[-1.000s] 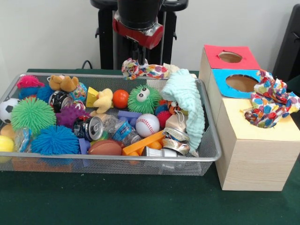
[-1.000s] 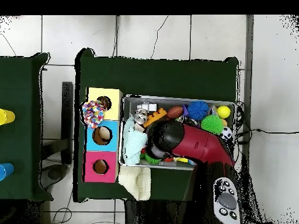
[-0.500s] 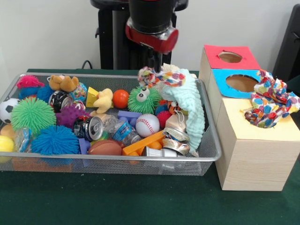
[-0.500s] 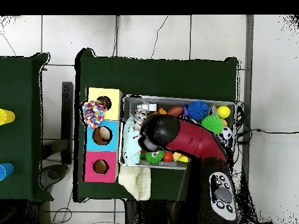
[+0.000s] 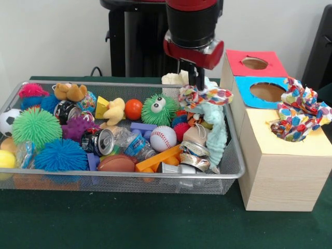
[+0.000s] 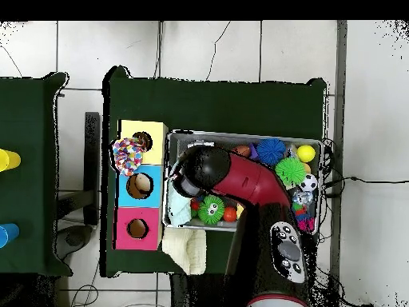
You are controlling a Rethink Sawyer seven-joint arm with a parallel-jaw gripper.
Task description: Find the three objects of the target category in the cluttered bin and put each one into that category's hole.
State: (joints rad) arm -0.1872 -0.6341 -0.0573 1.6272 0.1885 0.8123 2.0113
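My gripper [image 5: 196,87] hangs over the right end of the wire bin [image 5: 119,175], shut on a multicoloured cloth [image 5: 206,96] that dangles clear of the toys. Under it a mint green cloth [image 5: 217,132] drapes over the bin's right side. A second multicoloured cloth [image 5: 296,115] is bunched on the hole of the yellow box [image 5: 282,155]; overhead that cloth [image 6: 126,155] lies between the yellow box [image 6: 156,129] and the blue box [image 6: 121,185]. Overhead, the arm's head [image 6: 200,169] hides the gripper and the held cloth.
The blue box [image 5: 244,85] and red box [image 5: 236,58] stand behind the yellow one. The bin holds spiky balls, crushed cans, a baseball [image 5: 163,138], a football and plush toys. A white cloth [image 6: 188,249] lies on the table beside the bin.
The gripper has carried the multicoloured cloth from the bin's back middle to its right end, closer to the boxes, uncovering more of the white cloth behind.
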